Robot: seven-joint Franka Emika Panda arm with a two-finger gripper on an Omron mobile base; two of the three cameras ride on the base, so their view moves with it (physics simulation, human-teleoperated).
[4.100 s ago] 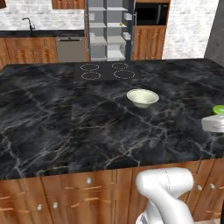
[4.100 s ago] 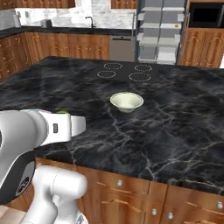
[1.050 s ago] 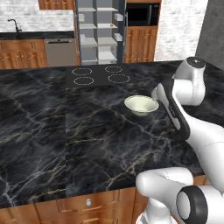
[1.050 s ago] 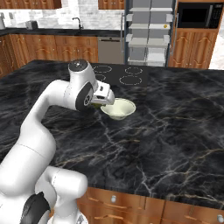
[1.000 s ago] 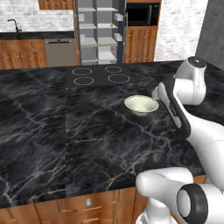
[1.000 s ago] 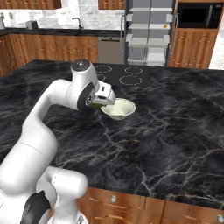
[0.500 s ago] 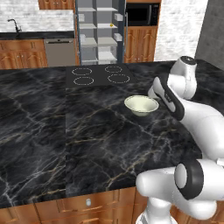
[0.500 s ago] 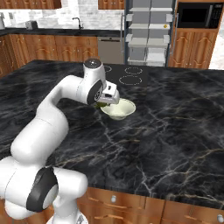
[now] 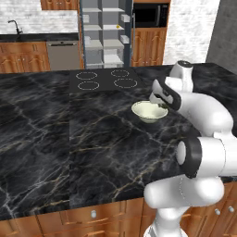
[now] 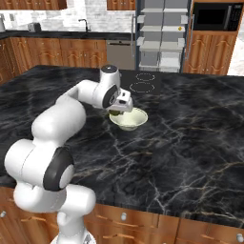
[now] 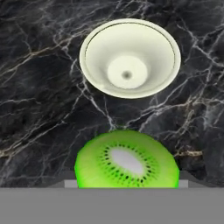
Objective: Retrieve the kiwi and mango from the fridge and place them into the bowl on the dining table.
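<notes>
The white arm bends low, its gripper (image 10: 116,113) clasping the green-faced kiwi (image 11: 127,159) beside the cream round bowl (image 11: 130,57) on black marble dining table (image 9: 55,139).

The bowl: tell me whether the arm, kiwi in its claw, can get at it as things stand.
Probably yes. The claw holds the kiwi right beside the bowl, whose hollow is bare, and nothing stands between them on the dining table. A short move forward should put the kiwi over it.
</notes>
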